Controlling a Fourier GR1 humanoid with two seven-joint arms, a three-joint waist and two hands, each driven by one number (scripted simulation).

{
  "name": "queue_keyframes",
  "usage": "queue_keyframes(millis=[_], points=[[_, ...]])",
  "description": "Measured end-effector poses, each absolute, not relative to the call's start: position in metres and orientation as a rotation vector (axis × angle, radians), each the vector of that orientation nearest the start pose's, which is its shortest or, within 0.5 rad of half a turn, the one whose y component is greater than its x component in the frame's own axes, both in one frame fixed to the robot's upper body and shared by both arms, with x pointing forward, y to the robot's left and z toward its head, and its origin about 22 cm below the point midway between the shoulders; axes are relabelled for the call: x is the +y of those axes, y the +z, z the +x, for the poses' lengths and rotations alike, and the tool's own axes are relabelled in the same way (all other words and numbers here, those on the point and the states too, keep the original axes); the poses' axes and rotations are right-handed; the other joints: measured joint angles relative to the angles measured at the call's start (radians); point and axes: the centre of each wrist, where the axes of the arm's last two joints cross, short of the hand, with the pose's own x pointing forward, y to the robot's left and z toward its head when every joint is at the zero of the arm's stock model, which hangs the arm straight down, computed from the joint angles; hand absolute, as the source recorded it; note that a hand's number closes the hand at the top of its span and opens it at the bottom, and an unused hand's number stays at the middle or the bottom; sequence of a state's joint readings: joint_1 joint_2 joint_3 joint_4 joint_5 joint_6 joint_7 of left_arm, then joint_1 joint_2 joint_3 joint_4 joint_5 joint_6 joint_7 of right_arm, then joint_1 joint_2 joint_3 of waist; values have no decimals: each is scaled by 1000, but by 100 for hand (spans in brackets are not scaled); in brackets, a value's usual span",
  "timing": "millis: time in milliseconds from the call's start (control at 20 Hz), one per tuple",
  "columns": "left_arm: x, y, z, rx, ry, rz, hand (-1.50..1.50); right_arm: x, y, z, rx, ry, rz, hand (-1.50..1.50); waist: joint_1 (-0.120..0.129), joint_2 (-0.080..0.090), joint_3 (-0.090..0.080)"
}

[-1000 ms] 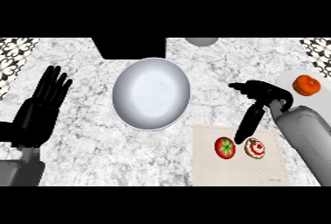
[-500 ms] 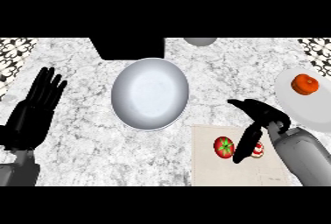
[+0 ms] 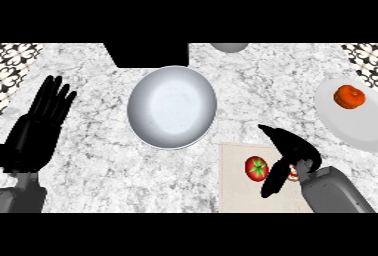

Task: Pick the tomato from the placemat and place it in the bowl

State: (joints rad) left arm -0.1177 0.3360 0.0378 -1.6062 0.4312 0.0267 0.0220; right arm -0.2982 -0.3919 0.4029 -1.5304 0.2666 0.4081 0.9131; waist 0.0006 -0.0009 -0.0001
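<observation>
The right hand (image 3: 295,150) hangs over the placemat (image 3: 236,192) with its fingers (image 3: 273,182) together and pointing up and to the left, only the thumb apart and pointing down and to the left, gripping nothing. The tomato (image 3: 256,168) lies on the placemat just to that hand's left, close beside the thumb; whether they touch cannot be told. A small red-and-white thing (image 3: 294,174) shows under the hand, mostly hidden.

Up and to the left of the hand stands the bowl (image 3: 151,107), its near rim close to the placemat's far corner. Bare desk (image 3: 96,170) lies open to the left of the placemat. To the hand's right and farther off, a plate (image 3: 332,125), cut by the view's edge, carries an orange-red fruit (image 3: 350,96). The left hand (image 3: 37,132) rests flat-fingered at the view's left, well apart from the bowl.

Counted: one tomato, one bowl, one placemat, one plate.
</observation>
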Motion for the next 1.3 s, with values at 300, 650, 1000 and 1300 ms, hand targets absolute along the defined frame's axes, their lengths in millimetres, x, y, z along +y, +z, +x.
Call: queue_keyframes(millis=[300, 650, 1000, 1300], points=[[298, 57, 268, -1693, 69, -87, 0, -201, 44, 289, -660, 1051, -471, -150, 1, 1, 0], [294, 57, 272, -1694, 69, -93, 0, -196, 20, 299, -611, 1069, -467, -150, 2, 1, 0], [293, 65, 276, -1688, 67, -93, 0, -196, 11, 302, -603, 1125, -471, 150, 3, -3, -2], [299, 58, 274, -1689, 61, -85, 0, -189, 11, 309, -614, 1253, -510, 150, 2, -3, -4]])
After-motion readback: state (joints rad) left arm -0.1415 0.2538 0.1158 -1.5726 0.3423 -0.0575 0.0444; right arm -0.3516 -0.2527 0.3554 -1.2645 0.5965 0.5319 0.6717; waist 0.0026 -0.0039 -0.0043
